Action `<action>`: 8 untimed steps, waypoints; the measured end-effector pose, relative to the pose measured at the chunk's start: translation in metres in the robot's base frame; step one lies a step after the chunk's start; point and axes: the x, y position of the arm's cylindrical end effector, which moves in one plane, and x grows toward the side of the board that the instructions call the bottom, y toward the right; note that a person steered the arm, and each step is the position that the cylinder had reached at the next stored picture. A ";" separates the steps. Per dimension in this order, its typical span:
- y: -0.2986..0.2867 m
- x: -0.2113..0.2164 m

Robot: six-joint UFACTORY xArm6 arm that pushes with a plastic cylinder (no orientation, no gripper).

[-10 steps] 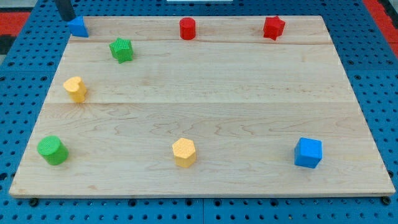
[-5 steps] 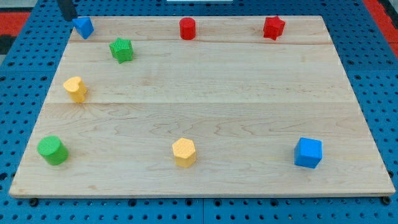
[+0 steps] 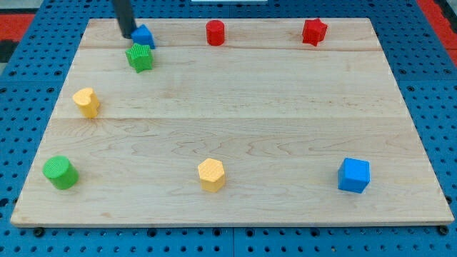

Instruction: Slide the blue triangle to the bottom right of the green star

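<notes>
The blue triangle (image 3: 145, 36) is sitting near the view's top left part of the wooden board (image 3: 285, 107). It is just above the green star (image 3: 140, 57), and the two are almost touching. I cannot tell if they really touch. My tip (image 3: 128, 34) is pressing against the triangle's left side, so I am pushing it toward the view's right. I have no hand that opens or closes, only a dark rod, so I am not holding anything.

I think the job is only partly done. The triangle is close to the star, but it is on the wrong side. It needs to be below the star and to its right. To get there, it has to go past the star on the right and then come down. I should take care not to bump the star on the way.

The other blocks are well apart from this spot. A red cylinder (image 3: 215, 33) and a red star (image 3: 313, 31) are sitting along the top. A yellow heart (image 3: 86, 102) is at the left. A green cylinder (image 3: 59, 173), a yellow hexagon (image 3: 211, 175) and a blue cube (image 3: 354, 175) are sitting along the bottom.
</notes>
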 end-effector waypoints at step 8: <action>0.027 0.083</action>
